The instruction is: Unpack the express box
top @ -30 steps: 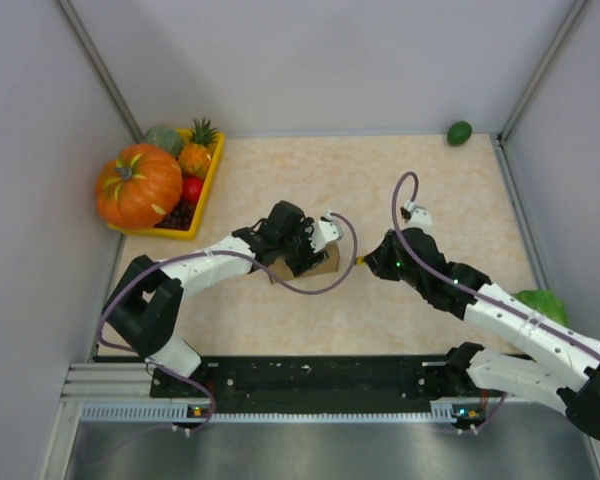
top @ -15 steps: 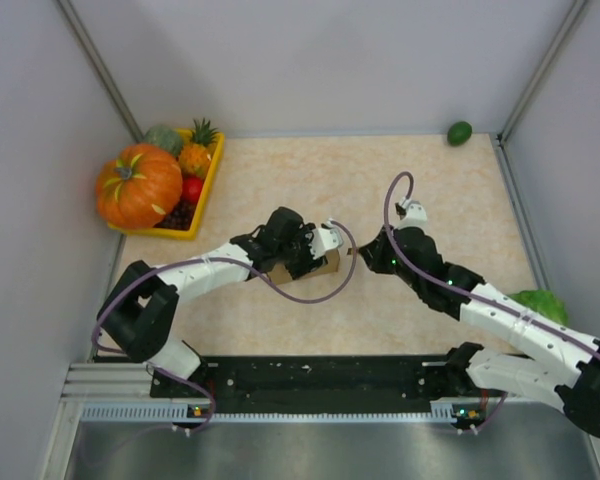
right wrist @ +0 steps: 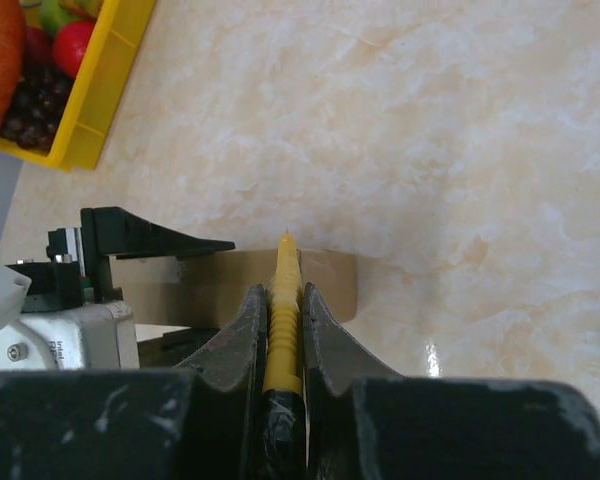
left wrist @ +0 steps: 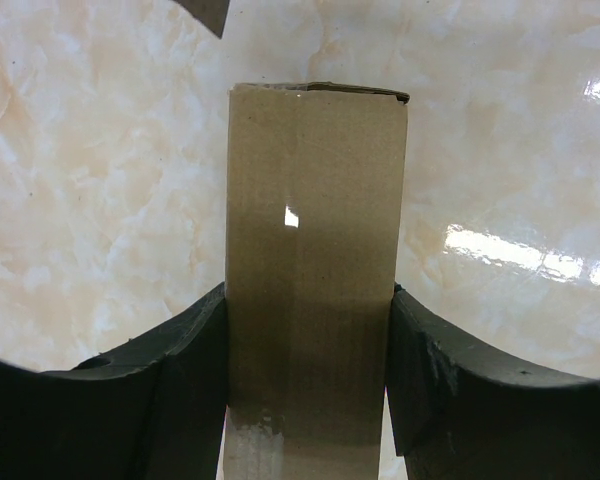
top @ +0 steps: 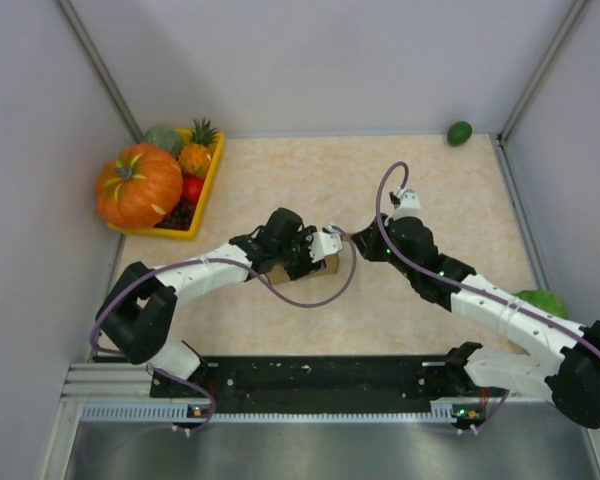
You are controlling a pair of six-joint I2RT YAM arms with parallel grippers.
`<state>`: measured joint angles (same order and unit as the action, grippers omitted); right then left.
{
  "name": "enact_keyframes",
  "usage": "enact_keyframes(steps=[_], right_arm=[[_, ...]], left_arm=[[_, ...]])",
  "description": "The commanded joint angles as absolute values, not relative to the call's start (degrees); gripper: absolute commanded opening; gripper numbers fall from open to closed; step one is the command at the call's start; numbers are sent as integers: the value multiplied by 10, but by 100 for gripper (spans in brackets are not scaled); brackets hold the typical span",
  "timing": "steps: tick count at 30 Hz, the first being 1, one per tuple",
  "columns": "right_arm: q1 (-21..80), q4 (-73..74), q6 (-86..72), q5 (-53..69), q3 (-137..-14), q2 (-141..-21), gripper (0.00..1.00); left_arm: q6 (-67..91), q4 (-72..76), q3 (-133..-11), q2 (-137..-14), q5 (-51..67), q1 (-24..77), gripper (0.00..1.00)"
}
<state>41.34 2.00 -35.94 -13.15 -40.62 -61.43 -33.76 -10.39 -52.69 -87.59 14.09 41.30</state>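
Clamping express box (left wrist: pixel 315 180): left gripper (left wrist: pixel 305 300), jaws against both sides
Pinching yellow utility knife (right wrist: pixel 284 260): right gripper (right wrist: pixel 283 295), closed, tip at box

There is one express box (left wrist: pixel 315 250), one yellow knife (right wrist: pixel 283 305) and one yellow tray (top: pixel 209 184). One pumpkin (top: pixel 138 188), one pineapple (top: pixel 196 156) and several green fruits (top: pixel 460 132).

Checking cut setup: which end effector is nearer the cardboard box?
Left. The left end effector straddles the box, fingers on its sides; right end effector, shut on a yellow knife, sits just off its end.
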Motion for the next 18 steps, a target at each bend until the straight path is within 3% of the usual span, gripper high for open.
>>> enact_keyframes(steps=[1,18], right_arm=[[407,-30,-352,-107,-414,-619,0],[407,-2,-352,-122,-417,-635,0]], left_arm=[[-352,-154,-510,-882,138,415,39],[-344,-156,-508,-889,129,415,38]])
